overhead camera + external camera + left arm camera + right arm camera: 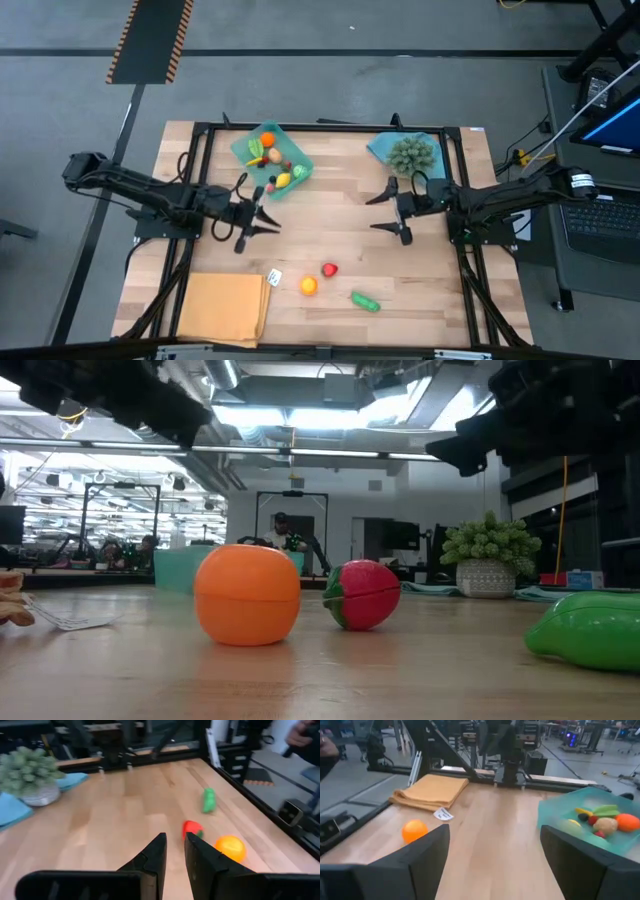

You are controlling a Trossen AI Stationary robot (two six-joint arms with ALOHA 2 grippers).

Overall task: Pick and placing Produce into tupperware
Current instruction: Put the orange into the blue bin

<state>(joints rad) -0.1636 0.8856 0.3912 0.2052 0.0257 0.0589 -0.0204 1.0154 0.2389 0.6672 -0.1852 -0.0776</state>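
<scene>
From above, the left gripper hovers left of centre over the wooden table, its fingers drawn close with only a narrow gap and nothing between them. The right gripper waits right of centre, spread wide and empty. The teal tupperware sits at upper centre-left, already holding several small toy produce pieces. Three remain loose at lower centre: a red strawberry-like piece, an orange and a green vegetable. A folded tan cloth lies lower left; a bushy potted plant stands upper right on a blue piece.
</scene>
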